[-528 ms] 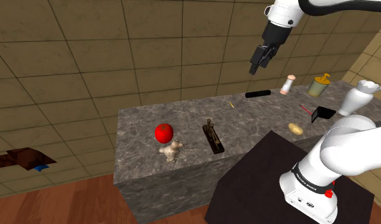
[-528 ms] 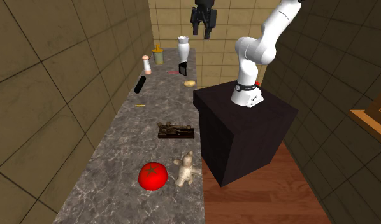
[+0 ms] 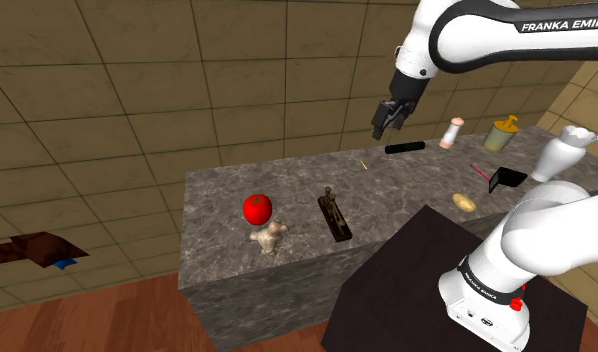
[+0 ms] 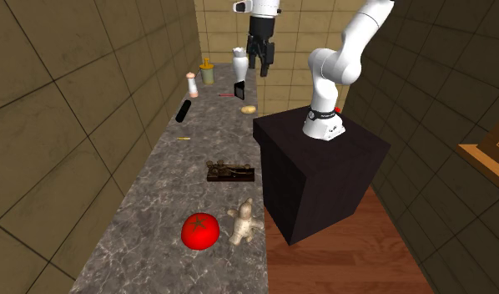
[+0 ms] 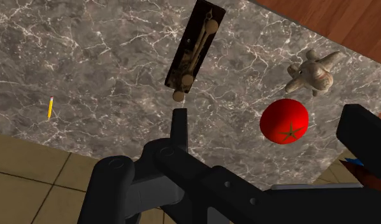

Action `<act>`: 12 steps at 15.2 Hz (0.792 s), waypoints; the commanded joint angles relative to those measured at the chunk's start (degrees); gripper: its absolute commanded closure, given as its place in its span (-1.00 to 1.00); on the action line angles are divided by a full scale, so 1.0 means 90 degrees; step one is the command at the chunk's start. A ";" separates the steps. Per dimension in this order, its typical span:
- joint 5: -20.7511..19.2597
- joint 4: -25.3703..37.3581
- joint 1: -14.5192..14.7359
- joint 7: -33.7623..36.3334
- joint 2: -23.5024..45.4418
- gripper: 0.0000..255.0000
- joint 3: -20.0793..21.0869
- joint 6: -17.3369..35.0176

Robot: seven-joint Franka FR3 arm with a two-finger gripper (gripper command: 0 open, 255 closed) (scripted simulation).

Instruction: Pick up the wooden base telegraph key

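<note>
The telegraph key is a dark wooden bar with brass parts, lying near the front edge of the marble counter. The second exterior view has the key at mid-counter, beside the stand. My gripper hangs open high in the air over the counter's back part, well above and beyond the key. In the second exterior view the gripper points down over the far end. From the wrist, the key lies ahead of the open gripper, untouched.
A red tomato and a small beige figurine sit left of the key. Behind are a yellow pencil, a black cylinder, a shaker, a jar and a white vase. The dark stand borders the counter.
The gripper has come down and shifted to the shoulder view's left, nearer the key's side of the counter. It stays open. Nothing on the counter has moved.
</note>
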 commanded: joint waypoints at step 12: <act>-0.0095 -0.0847 -0.0385 0.1234 0.2362 -1.00 0.0468 0.2977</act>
